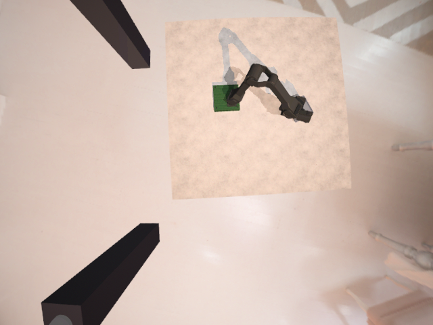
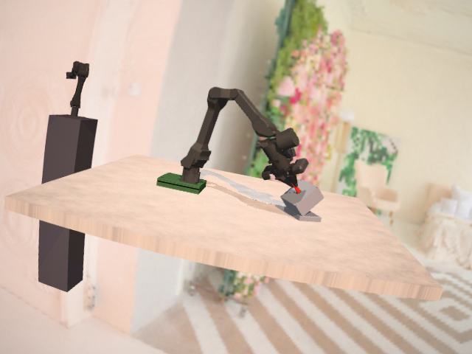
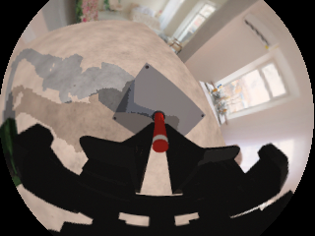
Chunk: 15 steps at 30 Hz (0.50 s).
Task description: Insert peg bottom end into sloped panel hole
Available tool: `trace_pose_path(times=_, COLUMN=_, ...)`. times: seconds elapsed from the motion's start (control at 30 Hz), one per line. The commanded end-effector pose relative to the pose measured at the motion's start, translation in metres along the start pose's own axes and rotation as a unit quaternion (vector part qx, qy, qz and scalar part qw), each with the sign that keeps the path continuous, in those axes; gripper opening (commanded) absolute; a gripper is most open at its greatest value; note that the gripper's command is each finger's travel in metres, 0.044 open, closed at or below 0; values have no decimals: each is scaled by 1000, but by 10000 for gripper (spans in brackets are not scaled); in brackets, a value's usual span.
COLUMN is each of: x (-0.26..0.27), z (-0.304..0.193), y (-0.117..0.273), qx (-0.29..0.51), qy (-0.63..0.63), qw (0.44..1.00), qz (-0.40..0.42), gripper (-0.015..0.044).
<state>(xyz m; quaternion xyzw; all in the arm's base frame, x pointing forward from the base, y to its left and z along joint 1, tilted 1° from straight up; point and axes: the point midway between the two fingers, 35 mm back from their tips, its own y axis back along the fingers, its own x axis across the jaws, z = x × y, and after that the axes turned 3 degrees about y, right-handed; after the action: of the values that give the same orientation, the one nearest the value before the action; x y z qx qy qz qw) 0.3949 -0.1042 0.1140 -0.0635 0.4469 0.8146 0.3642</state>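
A round red peg (image 2: pixel 298 189) (image 3: pixel 158 127) with a pale band near its top end is held along the tilt of the grey sloped panel (image 1: pixel 307 105) (image 2: pixel 313 198) (image 3: pixel 162 93). My gripper (image 2: pixel 295 185) (image 3: pixel 159 126) is shut on the peg, close above the panel face. In the wrist view the peg's far end meets the dark rim of the hole (image 3: pixel 156 113) and appears to be at or just inside its mouth. How deep it sits cannot be told. In the top view the arm hides the peg and the fingertips.
The arm's green base plate (image 1: pixel 219 101) (image 2: pixel 169 181) stands on the square table (image 1: pixel 258 157) (image 2: pixel 228 228). The panel rests on a grey foot (image 2: pixel 312 218). Dark pillars (image 1: pixel 105 265) (image 2: pixel 60 152) stand off the table, one with another arm (image 2: pixel 77 89) on top.
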Motion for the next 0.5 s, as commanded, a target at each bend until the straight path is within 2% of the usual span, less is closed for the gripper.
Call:
trace_pose_path(times=0.0, x=0, z=0, y=-3, qx=1, qy=-2, qw=1000, qz=-1, gripper=0)
trace_pose_path(times=0.47, x=0, z=0, y=-11, qx=1, qy=-2, qw=1000, qz=-1, gripper=0)
